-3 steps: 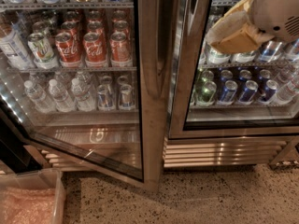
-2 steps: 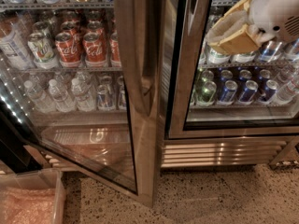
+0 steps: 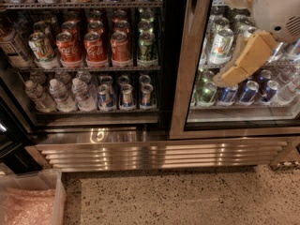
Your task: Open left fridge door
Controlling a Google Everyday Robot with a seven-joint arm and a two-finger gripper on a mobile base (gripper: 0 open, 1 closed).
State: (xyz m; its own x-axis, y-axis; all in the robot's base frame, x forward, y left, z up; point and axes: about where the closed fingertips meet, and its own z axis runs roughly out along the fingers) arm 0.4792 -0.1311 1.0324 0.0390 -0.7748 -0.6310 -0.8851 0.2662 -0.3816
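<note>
A second ago the left fridge door [image 3: 9,125] stood partly swung out, its glass and steel stile still across the drinks. Now it has gone right round. Only a dark, slanting sliver of it shows at the far left margin of the view, seen nearly edge-on, with the rest of it out of the picture. The left compartment is bare to the room: the red cans [image 3: 96,46] and the water bottles [image 3: 61,95] on the shelf below them show with no pane in front.

The gripper [image 3: 236,67] sits at the upper right, in front of the right-hand door [image 3: 183,78], well apart from the leaf it was sent to open. It touches neither that leaf nor anything else that I can make out. It is spread fully open (though the cream-coloured parts run together against the cans behind).

I judge the task to be as good as done, since the door is wide open and the arm is clear of it. What remains is small: the door must stay put and not drift back. The ribbed grille panel [image 3: 159,153] runs along the foot of the fridge, and a clear plastic bin [image 3: 28,196] stands on the floor at the lower left, near the open leaf's foot.
</note>
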